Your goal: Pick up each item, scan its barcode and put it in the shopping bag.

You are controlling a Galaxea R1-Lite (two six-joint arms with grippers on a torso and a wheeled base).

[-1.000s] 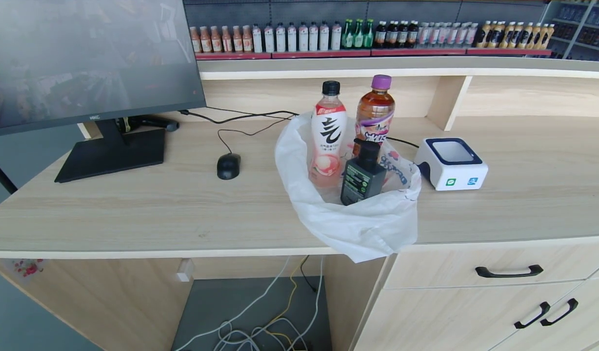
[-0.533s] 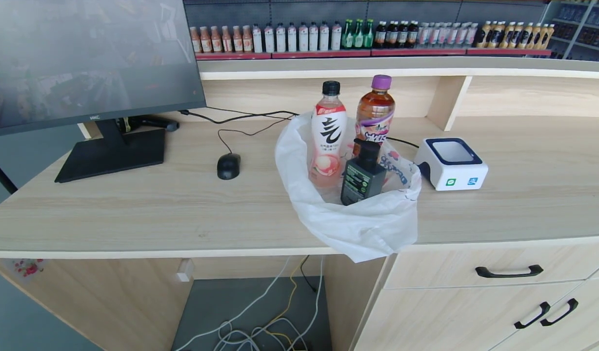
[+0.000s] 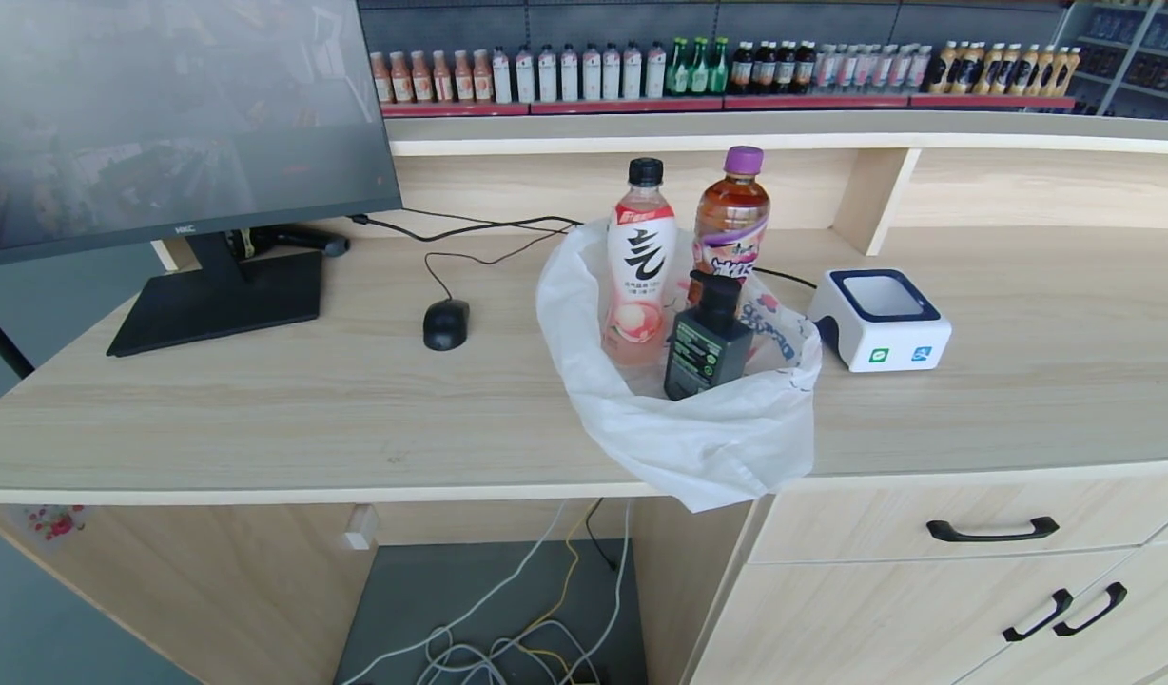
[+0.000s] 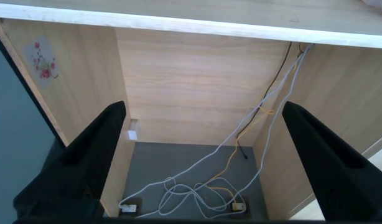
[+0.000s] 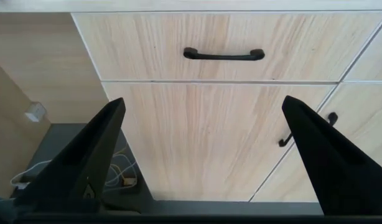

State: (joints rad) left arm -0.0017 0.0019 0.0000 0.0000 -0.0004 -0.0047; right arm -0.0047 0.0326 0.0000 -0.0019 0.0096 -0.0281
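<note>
we see the white shopping bag (image 3: 684,447) sitting open on the worktop (image 3: 261,400), its front edge hanging just over the worktop's lip. three items stand upright inside it: a pink bottle (image 3: 639,276) with a black cap, an amber bottle (image 3: 731,224) with a purple cap just beside it, and a dark pump bottle (image 3: 706,347) in front of them. the white scanner (image 3: 879,328) sits on the worktop just beside the bag, on the robot's right. a black mouse (image 3: 445,323) and a monitor (image 3: 165,114) are off to the left. the left jaws are spread wide with nothing between them, low before the open bay under the worktop, where loose cables (image 4: 197,190) lie. the right jaws are likewise spread and empty, facing a drawer front with a black handle (image 5: 223,55)
</note>
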